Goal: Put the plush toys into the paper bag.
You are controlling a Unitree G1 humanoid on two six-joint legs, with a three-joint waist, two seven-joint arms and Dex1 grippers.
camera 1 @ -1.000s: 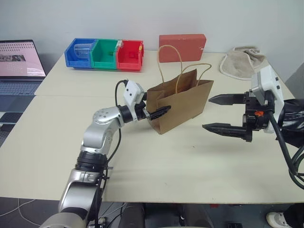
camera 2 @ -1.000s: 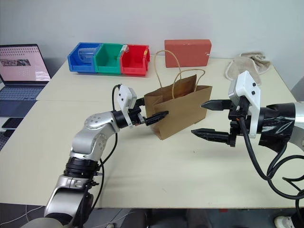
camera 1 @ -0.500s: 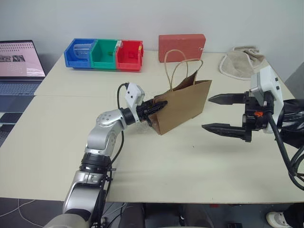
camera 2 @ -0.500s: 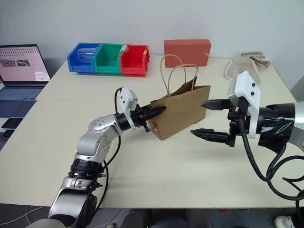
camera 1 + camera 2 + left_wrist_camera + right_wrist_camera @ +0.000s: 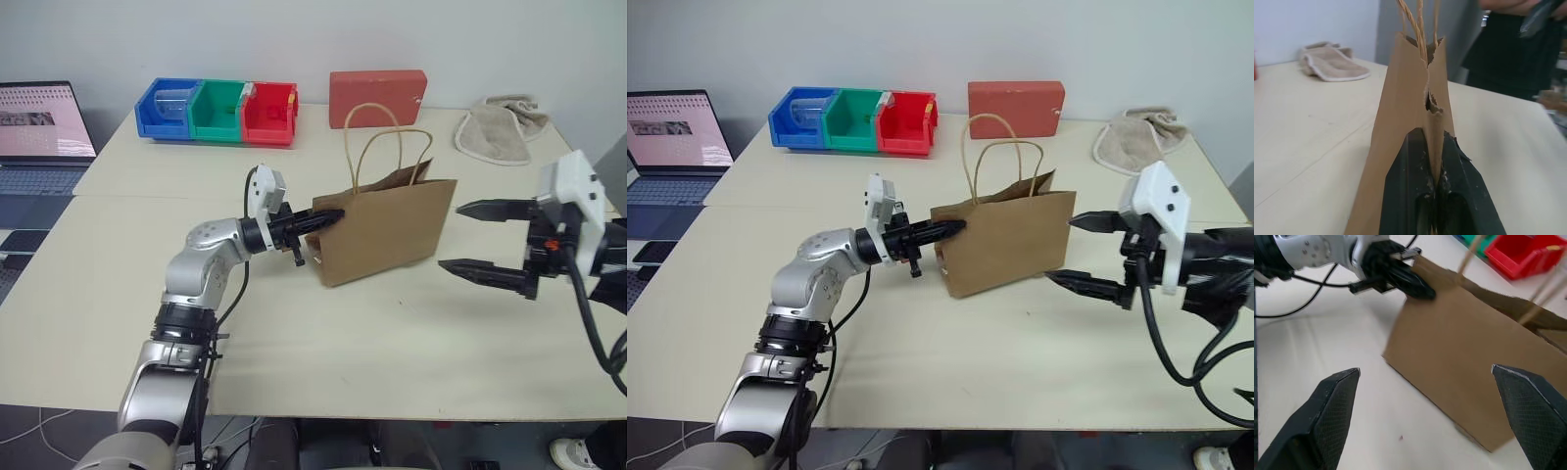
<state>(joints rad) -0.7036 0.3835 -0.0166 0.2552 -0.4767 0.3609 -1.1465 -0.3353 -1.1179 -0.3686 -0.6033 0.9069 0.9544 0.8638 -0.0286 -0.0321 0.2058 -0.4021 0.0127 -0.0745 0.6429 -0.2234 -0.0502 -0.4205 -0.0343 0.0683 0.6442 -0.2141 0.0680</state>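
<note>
The brown paper bag [image 5: 387,227] stands upright on the table's middle, its two cord handles up and its mouth nearly flat. My left gripper [image 5: 328,217] points sideways at the bag's left side and is shut on that folded paper edge; the left wrist view shows the black fingers [image 5: 1400,196] pinching the crease. To the bag's right, my right gripper [image 5: 450,236] hangs open with nothing between its fingers, a short gap from the paper. The plush toys are out of view; I cannot tell whether they are inside the bag.
Blue, green and red bins [image 5: 216,111] and a red box [image 5: 377,98] line the table's far edge. A beige cloth [image 5: 500,132] lies at the far right. A laptop [image 5: 39,132] sits on the left. A person in dark clothing [image 5: 1513,44] stands at the table's near right corner.
My left gripper has shut on the bag's side edge, and the bag's mouth has flattened and the bag shifted right. My right gripper has drawn away to the right, still open.
</note>
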